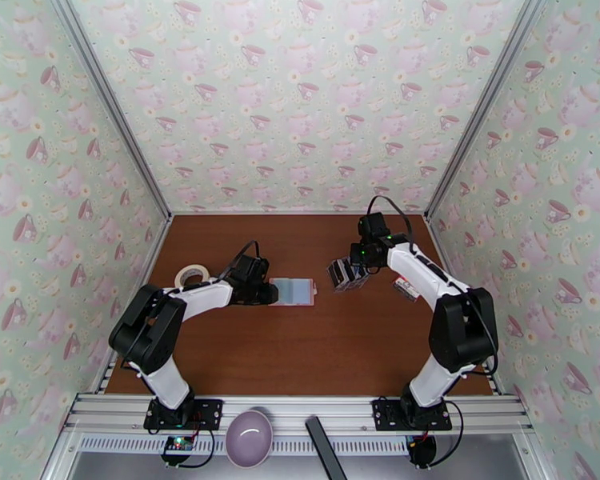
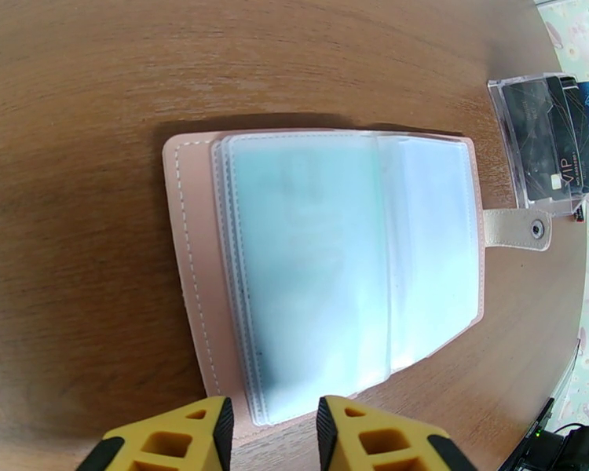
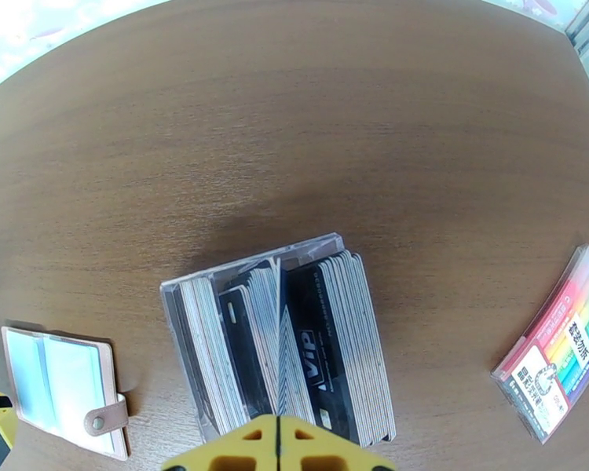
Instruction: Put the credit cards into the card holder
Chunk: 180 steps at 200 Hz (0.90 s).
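Reaching inward: left tool (image 2: 272,414) at card holder (image 2: 326,268), right tool (image 3: 277,424) over credit cards (image 3: 294,347).

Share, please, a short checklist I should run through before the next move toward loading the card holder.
1. The card holder lies open, pockets up: ok.
2. The left gripper, fingers apart, sits at its near edge; holder pinned: cannot tell.
3. The credit cards stand upright in the clear case: ok.
4. The right gripper is shut over the cards; card pinched: cannot tell.
5. The marker pack lies away from the case-to-holder path: ok.
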Each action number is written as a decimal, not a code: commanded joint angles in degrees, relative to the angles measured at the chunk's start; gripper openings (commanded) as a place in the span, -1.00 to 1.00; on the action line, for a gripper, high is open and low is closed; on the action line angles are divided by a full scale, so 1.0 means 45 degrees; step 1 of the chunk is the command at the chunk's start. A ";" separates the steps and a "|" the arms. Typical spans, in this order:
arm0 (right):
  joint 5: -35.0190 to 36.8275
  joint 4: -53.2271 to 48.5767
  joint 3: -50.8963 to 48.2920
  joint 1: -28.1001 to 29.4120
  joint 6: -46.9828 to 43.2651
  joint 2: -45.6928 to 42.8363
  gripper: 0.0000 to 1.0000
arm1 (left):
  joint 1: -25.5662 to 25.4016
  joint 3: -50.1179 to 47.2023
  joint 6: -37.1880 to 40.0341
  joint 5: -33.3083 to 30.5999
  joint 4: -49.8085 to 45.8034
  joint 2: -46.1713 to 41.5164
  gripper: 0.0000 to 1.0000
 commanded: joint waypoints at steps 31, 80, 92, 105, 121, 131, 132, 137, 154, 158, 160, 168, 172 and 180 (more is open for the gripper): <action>-0.0010 -0.0317 0.0154 0.0084 -0.0039 0.0396 -0.77 | 0.0128 -0.0183 -0.0036 0.0303 0.0237 -0.0158 -0.30; 0.0068 -0.0359 0.0158 0.0084 -0.0047 0.0248 -0.88 | 0.0147 -0.0218 -0.0060 0.0335 0.0279 -0.0137 -0.30; 0.0140 -0.0381 0.0155 0.0084 -0.0006 0.0015 -0.89 | 0.0148 -0.0203 -0.0035 0.0327 0.0252 -0.0159 -0.30; 0.0134 -0.0372 0.0115 0.0116 0.0039 -0.0439 -0.90 | 0.0148 -0.0203 -0.0021 0.0328 0.0211 -0.0197 -0.30; -0.0037 -0.0363 0.0095 0.0318 0.0184 -0.1042 -0.90 | 0.0146 -0.0163 -0.0001 0.0375 0.0155 -0.0236 -0.30; -0.0203 -0.0271 -0.0009 0.0552 0.0294 -0.1436 -0.90 | 0.0149 -0.0127 -0.0001 0.0381 0.0113 -0.0264 -0.30; -0.0221 -0.0258 -0.0026 0.0572 0.0303 -0.1477 -0.90 | 0.0148 -0.0126 -0.0001 0.0381 0.0112 -0.0280 -0.30; -0.0312 -0.0180 -0.0107 0.0689 0.0403 -0.1664 -0.91 | 0.0146 -0.0110 -0.0001 0.0352 0.0093 -0.0310 -0.30; -0.1192 0.0498 -0.0722 0.1007 0.0882 -0.2323 -0.92 | 0.0184 -0.0106 0.0018 0.0318 0.0035 -0.0334 -0.29; -0.1407 0.0714 -0.0889 0.1099 0.1006 -0.2474 -0.92 | 0.0187 -0.0079 0.0018 0.0304 0.0030 -0.0318 -0.29; -0.1522 0.0821 -0.0996 0.1139 0.1091 -0.2543 -0.92 | 0.0177 -0.0079 0.0033 0.0303 0.0031 -0.0316 -0.29; -0.2019 0.1328 -0.1410 0.1268 0.1483 -0.2802 -0.92 | 0.0206 -0.0049 0.0056 0.0305 0.0011 -0.0315 -0.29; -0.2357 0.1709 -0.1685 0.1339 0.1697 -0.2930 -0.93 | 0.0211 -0.0068 0.0072 0.0270 0.0006 -0.0315 -0.29; -0.3016 0.2466 -0.2187 0.1504 0.2172 -0.3100 -0.93 | 0.0232 -0.0073 0.0104 0.0229 -0.0006 -0.0315 -0.29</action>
